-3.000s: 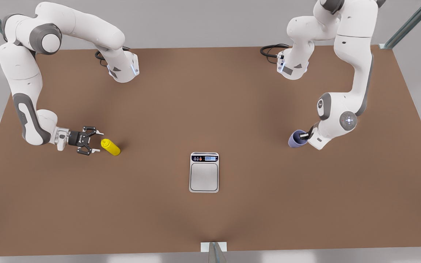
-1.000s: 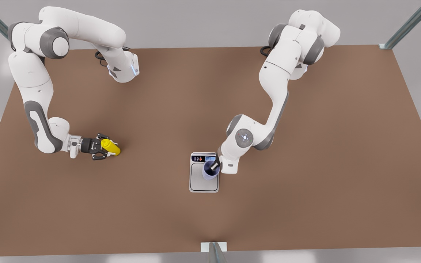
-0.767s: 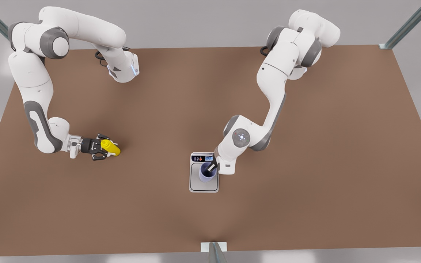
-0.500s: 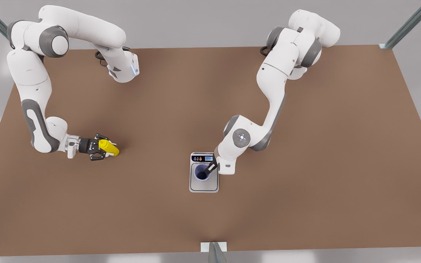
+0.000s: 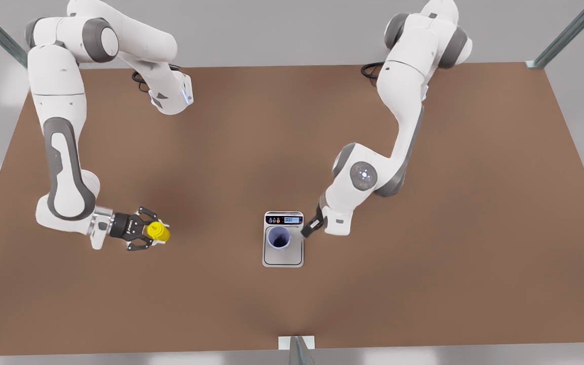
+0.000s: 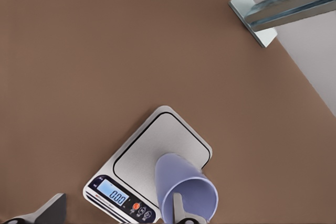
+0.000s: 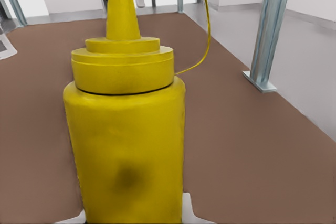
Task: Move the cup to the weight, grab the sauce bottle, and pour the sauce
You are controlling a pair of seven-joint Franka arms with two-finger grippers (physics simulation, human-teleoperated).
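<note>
The lavender-blue cup [image 5: 279,237] stands upright on the plate of the weight [image 5: 283,256], a silver-grey scale; both show in the left wrist view, cup [image 6: 185,184] on weight [image 6: 142,153]. My left gripper [image 5: 306,231], on the arm at the front view's right, hangs open just beside the scale, apart from the cup, with one finger [image 6: 52,211] wide of the other. My right gripper [image 5: 151,233], on the arm at the front view's left, is shut on the yellow sauce bottle [image 5: 159,231]. The sauce bottle [image 7: 126,135] stands upright between the fingers, cap up.
The brown table [image 5: 424,284] spreads wide around the scale. A metal post foot [image 5: 296,343] sits at the near edge, also seen as a bracket [image 6: 257,22]. Frame posts [image 7: 270,30] stand at the table's corners.
The left gripper let go of the cup on the scale and drew back toward the front view's right. The right gripper closed on the sauce bottle and lifted it.
</note>
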